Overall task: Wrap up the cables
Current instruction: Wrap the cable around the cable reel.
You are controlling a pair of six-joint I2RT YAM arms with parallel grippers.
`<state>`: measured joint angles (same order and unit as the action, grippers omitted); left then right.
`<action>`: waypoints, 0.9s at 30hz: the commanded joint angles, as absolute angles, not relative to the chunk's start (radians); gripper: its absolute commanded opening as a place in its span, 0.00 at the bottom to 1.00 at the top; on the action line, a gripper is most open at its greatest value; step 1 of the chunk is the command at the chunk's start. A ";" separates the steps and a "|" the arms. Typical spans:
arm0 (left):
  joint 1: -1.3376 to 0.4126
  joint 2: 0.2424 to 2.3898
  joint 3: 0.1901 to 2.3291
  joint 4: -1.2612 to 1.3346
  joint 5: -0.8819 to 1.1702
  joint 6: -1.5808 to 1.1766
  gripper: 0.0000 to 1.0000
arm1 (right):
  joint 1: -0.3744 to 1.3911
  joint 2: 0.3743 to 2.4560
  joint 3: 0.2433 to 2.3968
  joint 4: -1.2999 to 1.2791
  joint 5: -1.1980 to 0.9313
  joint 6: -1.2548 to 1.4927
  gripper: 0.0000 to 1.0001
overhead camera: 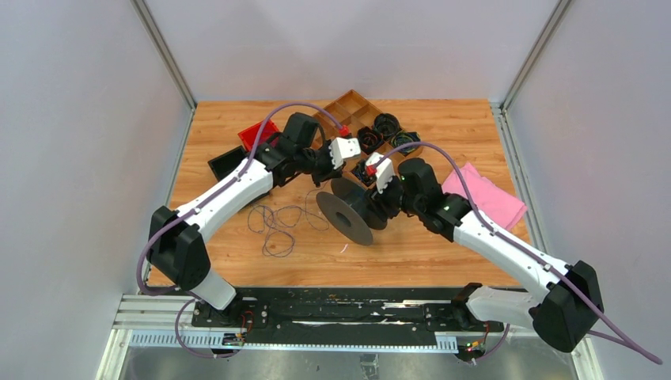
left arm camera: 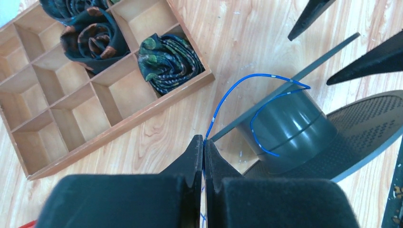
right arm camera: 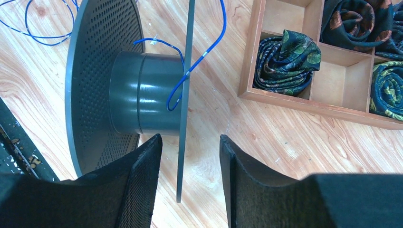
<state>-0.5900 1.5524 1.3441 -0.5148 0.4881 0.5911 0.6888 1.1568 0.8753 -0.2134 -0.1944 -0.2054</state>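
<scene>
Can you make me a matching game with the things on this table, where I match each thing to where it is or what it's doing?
Things:
1. cable
2. spool
3. wooden tray
4. pink cloth

Places and states:
A. holds rolled dark fabrics
B. pinched in the shut left gripper
C. lies on the right side of the table
D. its thin rim stands between the fingers of the open right gripper

Pairs: 1-B, 2-D, 3-A, 4-C

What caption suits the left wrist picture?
Left gripper pinches a thin blue cable draped over a dark grey spool.
</scene>
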 commanded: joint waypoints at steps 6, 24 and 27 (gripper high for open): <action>-0.617 1.513 1.300 -0.437 0.434 0.566 0.00 | 0.676 1.111 0.869 -0.186 -0.187 -0.178 0.51; -0.620 1.497 1.270 -0.434 0.423 0.595 0.00 | 0.734 1.136 0.785 0.026 -0.128 -0.168 0.54; -0.620 1.499 1.271 -0.430 0.424 0.594 0.00 | 0.753 1.139 0.746 0.086 -0.103 -0.168 0.54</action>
<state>-0.6113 1.5249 1.2812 -0.4576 0.4309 0.5877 0.7200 1.1381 0.7914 -0.0402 -0.1532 -0.1711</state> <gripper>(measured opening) 0.014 0.537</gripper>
